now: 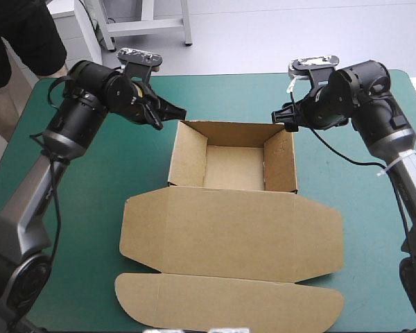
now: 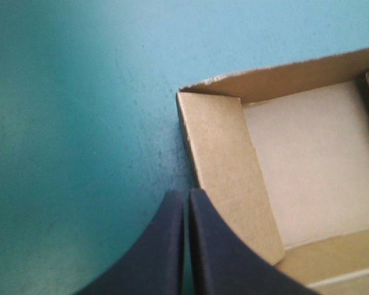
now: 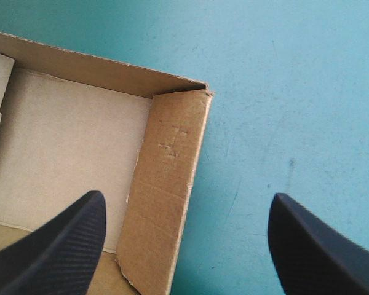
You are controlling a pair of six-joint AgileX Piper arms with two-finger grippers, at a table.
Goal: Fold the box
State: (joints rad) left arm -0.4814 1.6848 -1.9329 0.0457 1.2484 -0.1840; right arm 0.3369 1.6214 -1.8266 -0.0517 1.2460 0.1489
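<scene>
The brown box (image 1: 188,156) stands mid-table as an open tray with its walls raised. Its lid (image 1: 229,229) lies flat toward the near edge and ends in a rounded flap (image 1: 229,302). My left gripper (image 1: 173,114) hovers just outside the tray's far left corner, fingers shut with nothing between them. In the left wrist view that gripper (image 2: 186,193) points along the outside of the left wall (image 2: 224,153). My right gripper (image 1: 286,118) hangs by the far right corner. In the right wrist view it (image 3: 186,195) is open, straddling the right wall (image 3: 172,160).
The teal-green cover (image 1: 90,180) shows on both sides of the box and beyond its far wall. The lid's rounded flap reaches close to the table's near edge.
</scene>
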